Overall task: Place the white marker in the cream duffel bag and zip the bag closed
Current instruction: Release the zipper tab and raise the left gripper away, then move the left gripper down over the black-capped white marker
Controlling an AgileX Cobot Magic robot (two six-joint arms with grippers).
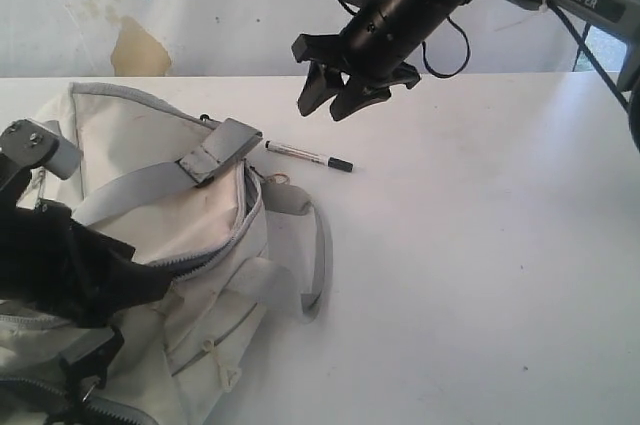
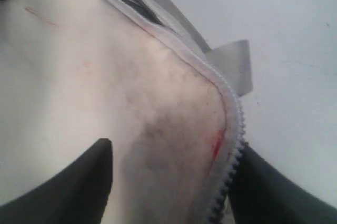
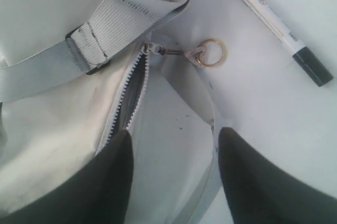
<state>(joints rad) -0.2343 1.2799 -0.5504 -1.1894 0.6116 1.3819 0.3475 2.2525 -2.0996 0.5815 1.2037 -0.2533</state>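
The white marker (image 1: 308, 156) lies on the table (image 1: 480, 245) just beside the cream duffel bag (image 1: 120, 135), unpicked, so the right gripper (image 1: 328, 105), jaws apart and empty above it, needs to drop and pinch it, while the left gripper (image 2: 168, 182) straddles the bag's zipper edge (image 2: 234, 124), jaws apart.

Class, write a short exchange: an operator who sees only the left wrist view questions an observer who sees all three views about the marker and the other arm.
Operator: I see only the cream duffel bag and its zipper. Where is the marker?
Observer: The white marker lies on the table beside the bag, outside it.
Operator: What is the right arm doing?
Observer: The right gripper hangs above the table near the marker, fingers apart, holding nothing.
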